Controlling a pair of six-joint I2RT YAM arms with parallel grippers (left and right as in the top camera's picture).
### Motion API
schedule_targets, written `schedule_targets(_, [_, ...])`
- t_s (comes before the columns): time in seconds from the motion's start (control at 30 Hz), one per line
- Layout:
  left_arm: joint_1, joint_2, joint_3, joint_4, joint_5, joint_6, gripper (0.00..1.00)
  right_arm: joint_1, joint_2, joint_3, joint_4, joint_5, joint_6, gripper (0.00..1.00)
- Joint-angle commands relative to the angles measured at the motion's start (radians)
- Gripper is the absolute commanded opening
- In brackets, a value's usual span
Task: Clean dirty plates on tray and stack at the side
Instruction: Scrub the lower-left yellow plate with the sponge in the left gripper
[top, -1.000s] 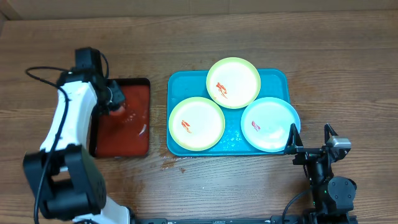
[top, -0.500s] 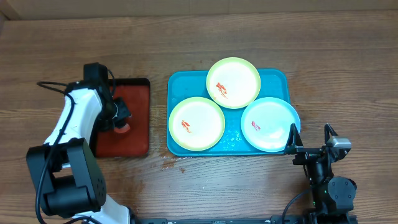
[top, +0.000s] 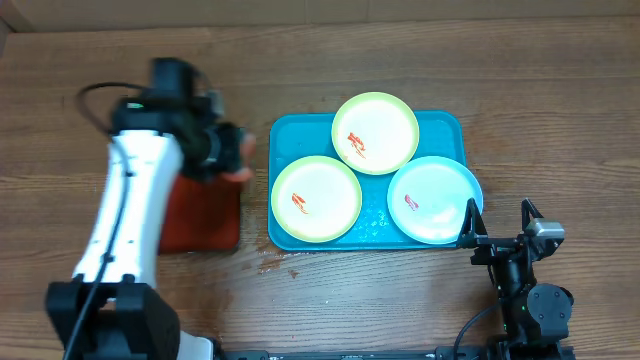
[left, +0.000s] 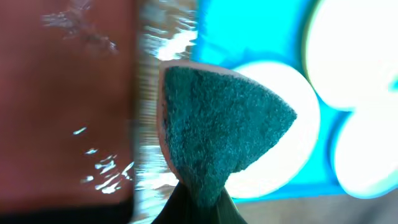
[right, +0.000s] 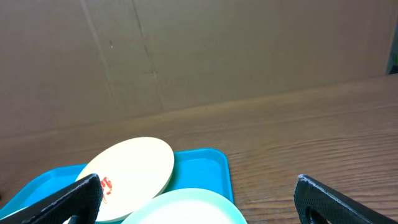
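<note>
Three plates (top: 375, 133) fill the tray (top: 440, 125), two overhanging its rim. Left end effector (top: 228, 155) grips a sponge (left: 217, 130) at the tray's left edge; right end effector (top: 497, 222) stands wide.

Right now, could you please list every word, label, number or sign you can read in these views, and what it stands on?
None: no view shows readable text.
The red marks on the plates are smears, not writing.
The tray, red tray and sponge show no label.
</note>
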Motion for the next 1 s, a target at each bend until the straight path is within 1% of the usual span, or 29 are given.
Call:
schedule_targets(0.0, [-0.138,0.009,-0.093,0.071,0.056,0.029,0.04,0.003,-0.007,-0.01,0.006,0.01,-0.006,1.0])
schedule_targets(0.07, [-0.217,0.014,-0.15,0.161,0.008,0.031,0.04,0.003,-0.007,-0.01,0.006,0.01,-0.006,1.0])
schedule_targets(0.2, [-0.348,0.016,-0.259,0.328,-0.186,0.031,0.04,0.003,-0.007,-0.01,0.006,0.01,-0.006,1.0])
schedule_targets(0.3, [-0.423,0.016,-0.321,0.431,-0.294,0.051,0.04,0.003,-0.007,-0.01,0.006,0.01,-0.006,1.0])
schedule_targets(0.4, [-0.469,0.016,-0.362,0.509,-0.377,0.06,0.04,0.003,-0.007,-0.01,0.006,0.01,-0.006,1.0])
schedule_targets(0.47, [-0.48,0.016,-0.391,0.562,-0.385,0.06,0.04,0.003,-0.007,-0.01,0.006,0.01,-0.006,1.0])
schedule_targets(0.57, [-0.481,0.016,-0.432,0.618,-0.353,0.056,0.04,0.003,-0.007,-0.01,0.006,0.01,-0.006,1.0])
schedule_targets(0.8, [-0.481,0.016,-0.508,0.672,-0.34,0.056,0.05,0.003,-0.007,-0.01,0.006,0.01,-0.006,1.0])
schedule_targets(0.83, [-0.481,0.016,-0.51,0.672,-0.34,0.056,0.09,0.003,-0.007,-0.01,0.006,0.01,-0.006,1.0])
schedule_targets(0.87, [-0.481,0.016,-0.51,0.672,-0.34,0.056,0.18,0.003,-0.007,-0.01,0.006,0.01,-0.006,1.0])
schedule_targets(0.9, [-0.481,0.016,-0.51,0.672,-0.34,0.056,0.22,0.003,-0.007,-0.01,0.006,0.01,-0.006,1.0])
schedule_targets(0.97, [-0.481,0.016,-0.51,0.681,-0.34,0.057,0.24,0.003,-0.007,-0.01,0.006,0.01,-0.006,1.0])
